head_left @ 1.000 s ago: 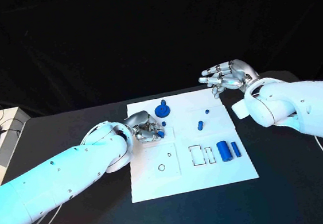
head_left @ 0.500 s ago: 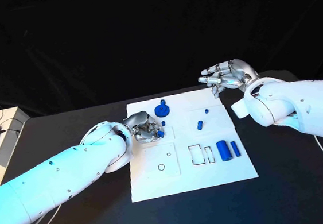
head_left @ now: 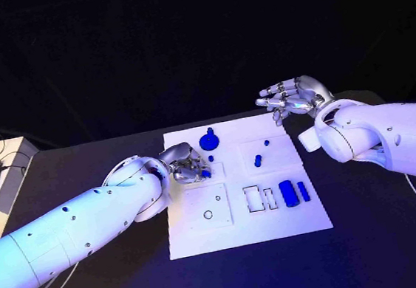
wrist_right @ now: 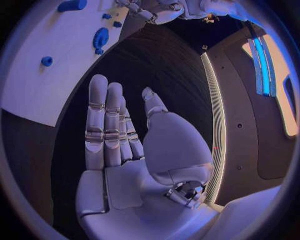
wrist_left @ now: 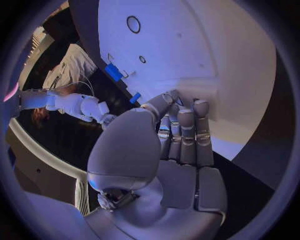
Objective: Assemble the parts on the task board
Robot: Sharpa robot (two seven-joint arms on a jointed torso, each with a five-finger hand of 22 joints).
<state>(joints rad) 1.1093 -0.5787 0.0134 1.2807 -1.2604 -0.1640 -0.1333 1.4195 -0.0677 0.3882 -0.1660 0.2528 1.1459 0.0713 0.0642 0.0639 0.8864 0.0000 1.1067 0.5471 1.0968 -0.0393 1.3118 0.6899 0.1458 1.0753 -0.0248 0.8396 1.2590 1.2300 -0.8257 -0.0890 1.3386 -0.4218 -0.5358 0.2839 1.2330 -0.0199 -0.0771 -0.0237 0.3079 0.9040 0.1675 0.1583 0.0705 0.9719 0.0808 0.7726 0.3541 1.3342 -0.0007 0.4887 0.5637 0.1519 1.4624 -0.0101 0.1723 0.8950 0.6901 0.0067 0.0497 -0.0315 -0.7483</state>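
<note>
Hovering over the task board's (head_left: pixel 286 221) 9 o'clock edge, the left hand (head_left: pixel 184 164) pinches a small blue part (head_left: pixel 203 174). The right hand (head_left: pixel 292 98) hovers at 1 o'clock, fingers apart, holding nothing.

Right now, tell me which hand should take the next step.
Left. The left hand already sits over the task board beside small blue parts; the right hand hovers open off the board's far corner.

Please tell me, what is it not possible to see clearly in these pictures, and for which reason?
- Head view: what the left hand holds, if anything; its curled fingers cover the spot on the task board.
- Left wrist view: the board beneath the fingers is hidden by the palm.
- Head view: the small blue pieces are too small to tell their shape.
- Right wrist view: the right hand hides the table under it.
</note>
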